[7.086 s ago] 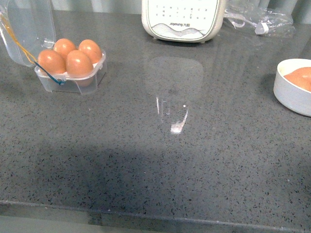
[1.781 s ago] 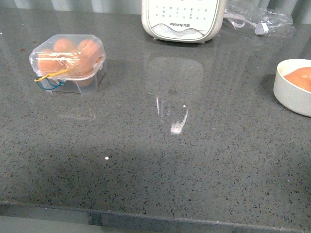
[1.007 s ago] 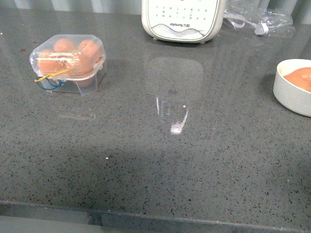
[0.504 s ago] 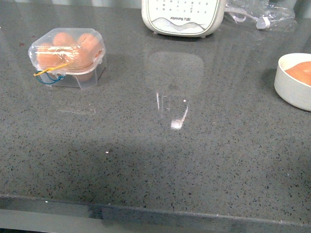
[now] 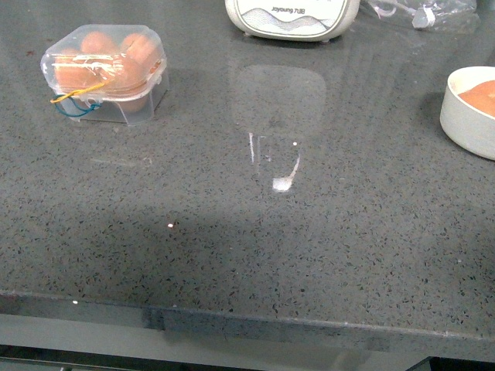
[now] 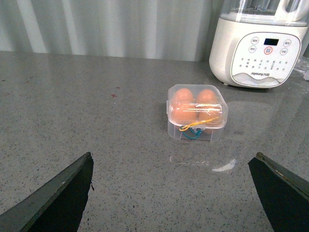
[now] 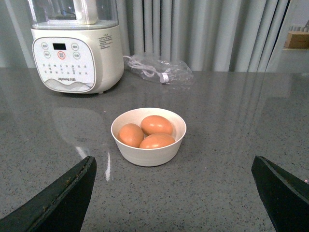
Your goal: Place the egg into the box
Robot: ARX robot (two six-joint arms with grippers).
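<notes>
The box lid, open seconds ago, is now shut over the eggs, elastic loops fastened. The box is sitting on the surface well ahead of my spread left fingers; my right fingers are likewise gaping, empty. I am judging the task complete.

The blender base reads "Joyoung" beneath its buttons.

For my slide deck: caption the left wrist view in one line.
Closed clear box of brown eggs on the grey counter, cream blender base behind it, open left gripper framing the shot.
</notes>
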